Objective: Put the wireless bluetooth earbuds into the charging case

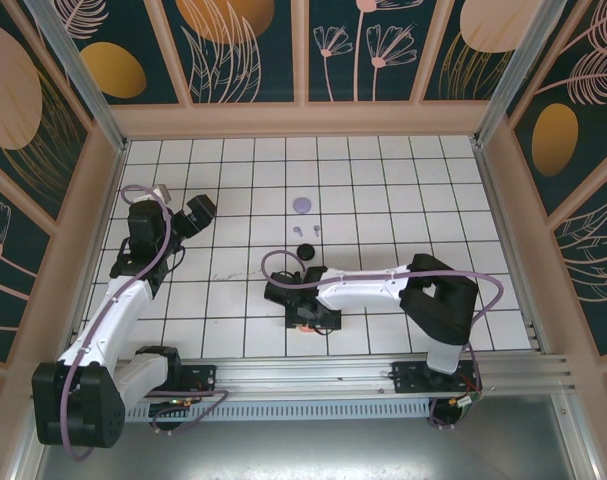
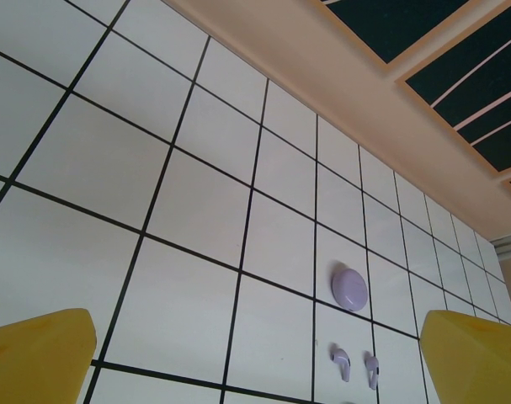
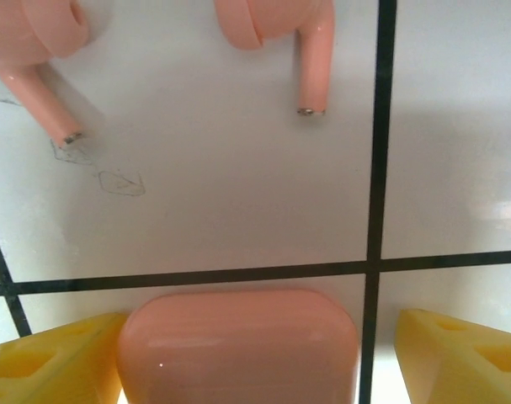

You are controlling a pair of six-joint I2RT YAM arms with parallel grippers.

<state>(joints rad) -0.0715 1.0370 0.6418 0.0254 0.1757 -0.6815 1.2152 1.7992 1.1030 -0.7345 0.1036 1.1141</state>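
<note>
A salmon-orange charging case (image 3: 238,349), lid closed, lies on the white tiled table between the yellow fingers of my right gripper (image 3: 255,358). The left finger (image 3: 53,362) stands against the case. A gap shows between the case and the right finger (image 3: 457,358), so the gripper is open. Two salmon earbuds (image 3: 280,34) (image 3: 32,50) lie just beyond the case. From above, the right gripper (image 1: 303,312) hovers low over the case (image 1: 302,328). My left gripper (image 1: 198,213) is open and empty at the far left, facing a round lavender case (image 2: 349,288) and two lavender earbuds (image 2: 341,362).
The lavender case (image 1: 302,204) sits mid-table toward the back, its earbuds (image 1: 310,229) just in front of it. A small black round case (image 1: 305,250) lies nearer my right gripper. Patterned walls enclose the table (image 1: 403,200) on three sides.
</note>
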